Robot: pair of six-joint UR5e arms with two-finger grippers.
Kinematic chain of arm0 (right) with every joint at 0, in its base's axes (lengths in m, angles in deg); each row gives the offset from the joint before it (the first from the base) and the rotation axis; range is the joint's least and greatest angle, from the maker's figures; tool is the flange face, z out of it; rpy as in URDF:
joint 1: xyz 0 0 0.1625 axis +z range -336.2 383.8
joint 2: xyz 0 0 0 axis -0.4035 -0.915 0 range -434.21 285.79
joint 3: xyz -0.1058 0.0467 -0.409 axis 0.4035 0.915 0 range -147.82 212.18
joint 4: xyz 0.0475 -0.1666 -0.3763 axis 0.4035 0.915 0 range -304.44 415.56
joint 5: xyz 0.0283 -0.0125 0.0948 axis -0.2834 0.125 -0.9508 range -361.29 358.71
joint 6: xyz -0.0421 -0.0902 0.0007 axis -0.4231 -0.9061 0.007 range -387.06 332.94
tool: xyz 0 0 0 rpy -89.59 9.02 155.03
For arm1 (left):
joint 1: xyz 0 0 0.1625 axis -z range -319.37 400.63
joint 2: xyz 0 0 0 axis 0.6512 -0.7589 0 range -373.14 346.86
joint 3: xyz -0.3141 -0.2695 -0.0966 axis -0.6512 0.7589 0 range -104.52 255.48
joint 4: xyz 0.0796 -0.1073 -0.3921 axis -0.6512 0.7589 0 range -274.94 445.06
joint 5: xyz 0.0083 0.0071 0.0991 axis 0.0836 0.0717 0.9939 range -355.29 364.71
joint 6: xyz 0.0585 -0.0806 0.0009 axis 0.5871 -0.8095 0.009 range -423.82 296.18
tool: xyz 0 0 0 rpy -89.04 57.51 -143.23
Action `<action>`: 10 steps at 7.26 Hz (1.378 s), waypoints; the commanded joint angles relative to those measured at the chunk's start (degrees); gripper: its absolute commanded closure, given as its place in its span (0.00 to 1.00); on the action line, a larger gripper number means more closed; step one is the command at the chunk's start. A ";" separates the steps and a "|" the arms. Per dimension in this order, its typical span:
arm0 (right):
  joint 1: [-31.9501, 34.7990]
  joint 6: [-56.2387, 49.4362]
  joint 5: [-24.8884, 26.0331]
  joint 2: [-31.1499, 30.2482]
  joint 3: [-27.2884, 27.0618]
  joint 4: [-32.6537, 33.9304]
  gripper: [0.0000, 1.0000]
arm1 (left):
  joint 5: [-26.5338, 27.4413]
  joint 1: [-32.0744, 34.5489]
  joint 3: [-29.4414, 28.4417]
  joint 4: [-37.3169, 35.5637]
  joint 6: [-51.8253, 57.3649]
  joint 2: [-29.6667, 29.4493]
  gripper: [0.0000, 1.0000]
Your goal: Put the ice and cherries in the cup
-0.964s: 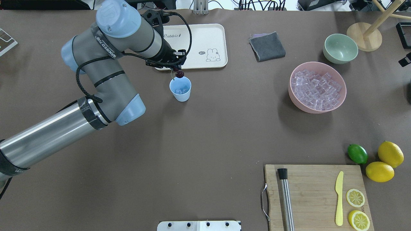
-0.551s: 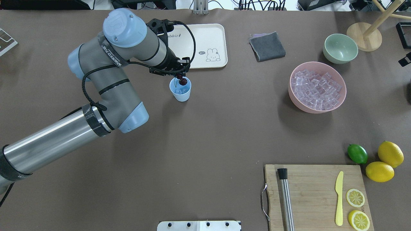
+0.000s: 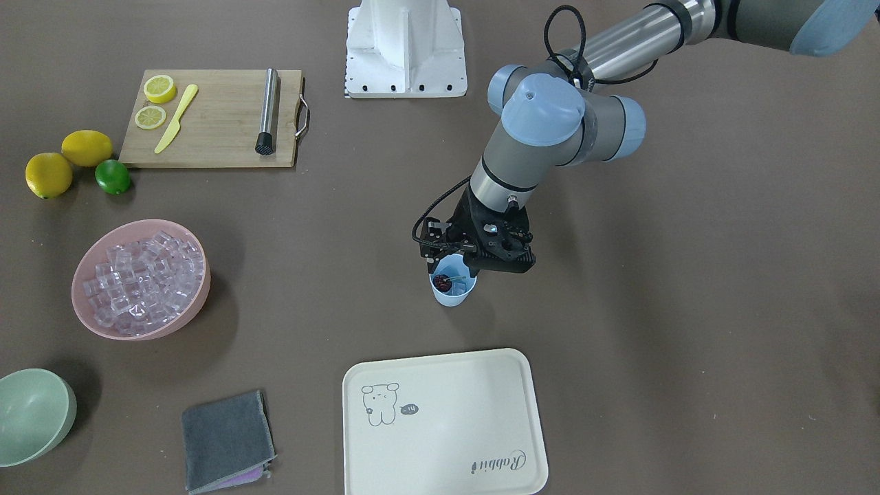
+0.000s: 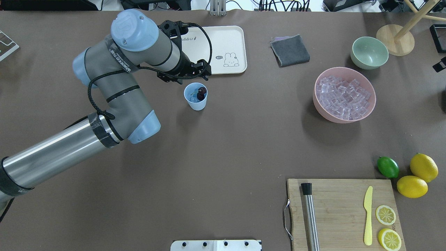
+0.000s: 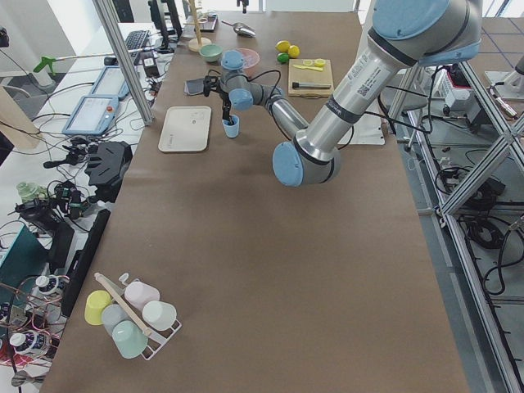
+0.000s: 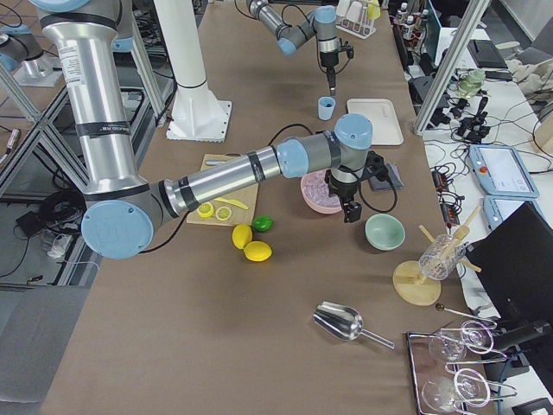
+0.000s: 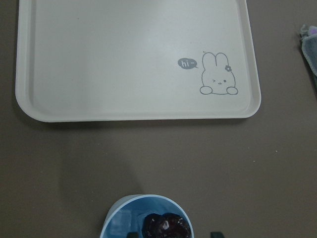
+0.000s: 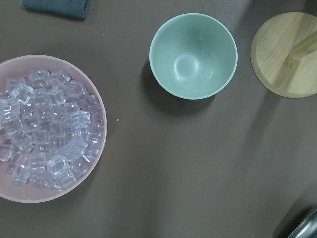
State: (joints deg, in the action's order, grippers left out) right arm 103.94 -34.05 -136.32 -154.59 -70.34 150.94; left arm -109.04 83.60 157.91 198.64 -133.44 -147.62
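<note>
Front-facing: the left pincer point(image 3: 455, 267) hangs spread open just over the cup point(image 3: 450, 295), with the cherries point(image 3: 443, 282) inside it.
Overhead: the cherries rest on ice point(image 4: 192, 99) in the cup on the bench point(image 4: 223, 146).
Right side: I cannot tell whether the right pincer point(image 6: 350, 212) beside the pink bowl point(image 6: 309, 201) is open or closed.

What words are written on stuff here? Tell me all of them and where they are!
"hi~": in the speech bubble beside the bunny drawing on the tray.
"Rabbit": in script at a corner of the tray, upside down in the front view.
Band on the left arm: white letters, too blurred to read.
</note>
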 commanded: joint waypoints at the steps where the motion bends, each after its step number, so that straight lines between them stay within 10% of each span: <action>1: -0.07 -0.22 0.03 0.13 0.30 -0.02 0.01 | -8.35 9.27 2.45 -0.99 0.63 6.37 0.02; 4: -0.07 -0.66 0.12 -0.13 2.31 -1.58 0.01 | -22.25 27.63 8.18 -1.08 21.33 23.96 0.02; 6: -0.07 -1.28 -0.32 -0.22 10.63 -14.53 0.01 | -28.43 38.27 6.53 -1.16 33.96 31.88 0.02; 10: 3.69 -1.72 -0.58 0.75 13.05 -18.12 0.01 | -31.27 52.03 2.89 -16.22 65.08 33.41 0.02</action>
State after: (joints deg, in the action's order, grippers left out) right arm 105.86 -35.73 -136.74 -154.07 -57.30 133.03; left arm -140.41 133.57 159.75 189.28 -76.77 -114.22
